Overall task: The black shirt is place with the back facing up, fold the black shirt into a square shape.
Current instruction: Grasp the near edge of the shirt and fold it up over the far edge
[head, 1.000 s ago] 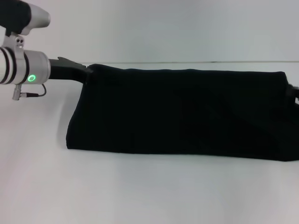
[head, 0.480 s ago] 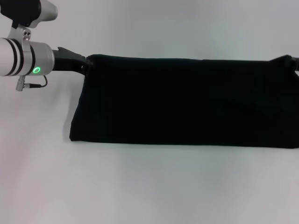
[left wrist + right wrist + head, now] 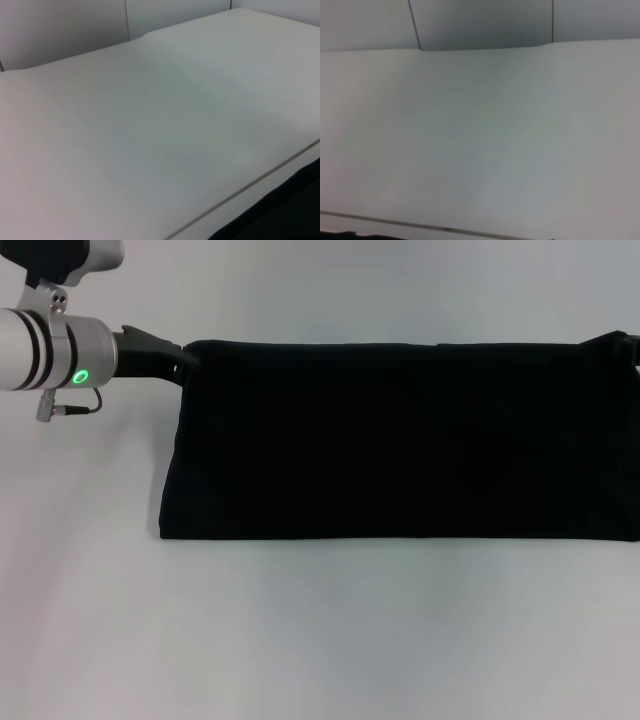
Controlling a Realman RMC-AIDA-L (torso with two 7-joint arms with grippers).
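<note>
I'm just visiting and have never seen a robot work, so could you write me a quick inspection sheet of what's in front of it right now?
Surface: plain white table, bare around the cloth.
Job's things: the black shirt, held up as a wide band, its lower edge straight across.
Clutter: nothing seen.
Claws: left claw at the shirt's upper left corner; right claw at the upper right corner, mostly out of view.
Cables: short black cable under the left wrist.
Surroundings: pale wall panels behind the table.
</note>
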